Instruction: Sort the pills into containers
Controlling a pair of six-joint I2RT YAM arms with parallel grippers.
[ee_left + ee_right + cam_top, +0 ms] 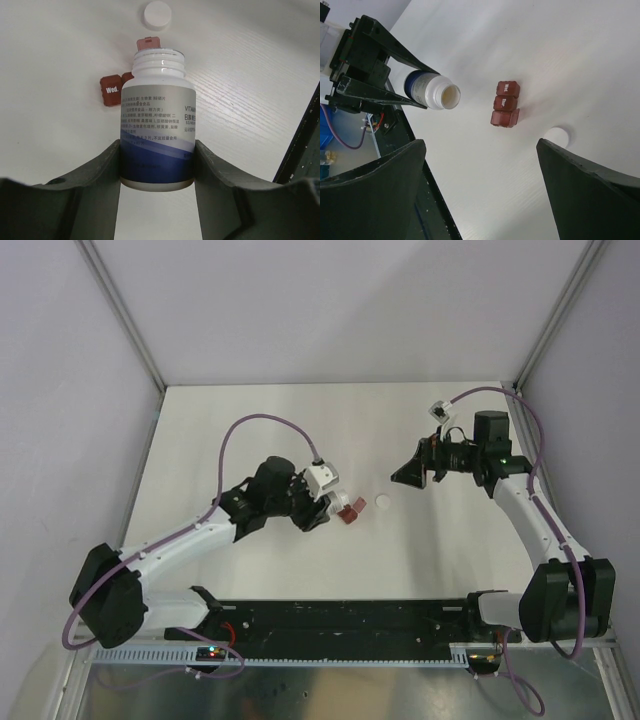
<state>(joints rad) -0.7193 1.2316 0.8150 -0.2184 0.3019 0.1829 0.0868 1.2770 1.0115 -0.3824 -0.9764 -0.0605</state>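
Seen from above, the pill box point(348, 510) lies near the middle of the table point(250, 420), a little toward its near edge. The left gripper point(322, 512) is just beside it on the left and a round white cap point(382, 503) lies just to its right. The right gripper point(408, 476) hangs well apart toward the right edge, its jaws spread wide with nothing between them. In the left wrist view the left gripper point(157, 150) pinches an uncapped white bottle point(157, 95) low on its blue-banded body, the mouth aimed toward the pill box point(111, 90). The "Wed." compartment is shut, the end lid point(149, 43) appears raised, and the cap point(157, 14) lies beyond. In the right wrist view the pill box point(505, 104) shows as three dark red squares in a row. The bottle point(432, 90) is tipped on its side with its mouth toward them but not touching. No loose pills show, and the bottle's contents cannot be made out. The box looks light, stiff and small, so it would likely skid on this smooth surface if a lid were pushed. The best hold is probably across its narrow width, clear of the hinged lids, or simply pinning it down. The table is white with a fine grain and a black rail point(350, 615) runs along its near edge. Pale lilac walls point(320, 300) in metal framing close it in.
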